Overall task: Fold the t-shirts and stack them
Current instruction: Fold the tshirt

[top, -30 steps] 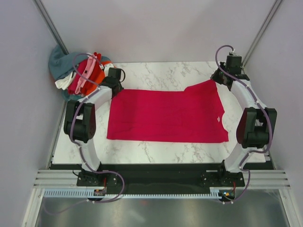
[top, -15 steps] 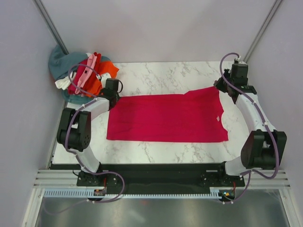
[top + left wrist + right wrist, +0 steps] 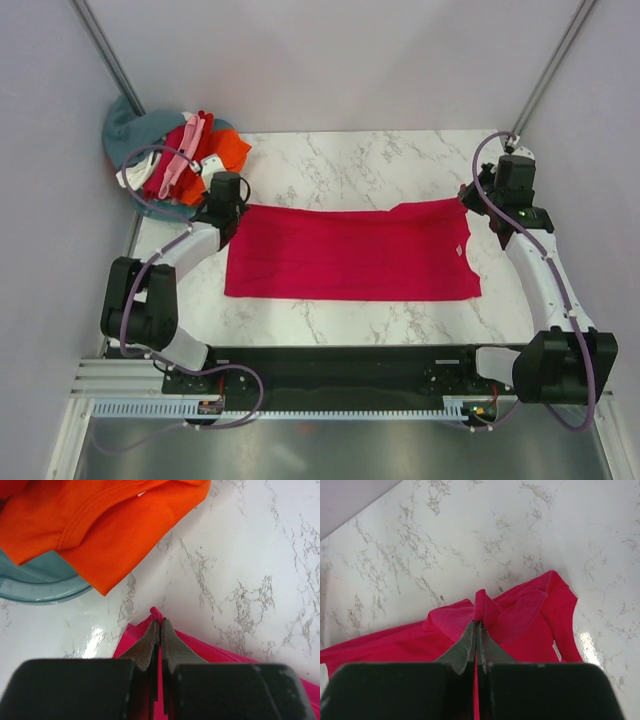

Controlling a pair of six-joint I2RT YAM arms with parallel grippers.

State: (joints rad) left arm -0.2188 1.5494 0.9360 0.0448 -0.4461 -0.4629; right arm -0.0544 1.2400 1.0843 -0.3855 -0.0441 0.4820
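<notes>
Crimson t-shirt [image 3: 350,255] is clamped by left end effector [image 3: 160,626] and right end effector [image 3: 476,626].

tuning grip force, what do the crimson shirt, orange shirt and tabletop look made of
Crimson t-shirt: soft matte knit cloth, likely cotton jersey; it puckers where pinched. Orange t-shirt: similar matte knit, stitched hem visible. Tabletop: white with grey veins, glossy with glare; marble or a marble-look laminate, cannot tell.

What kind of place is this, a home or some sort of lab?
Probably a robot lab cell: a left arm and right arm mounted on a metal rail, plain panels enclosing a marble-look table, and a heap of t-shirts in its corner.
</notes>
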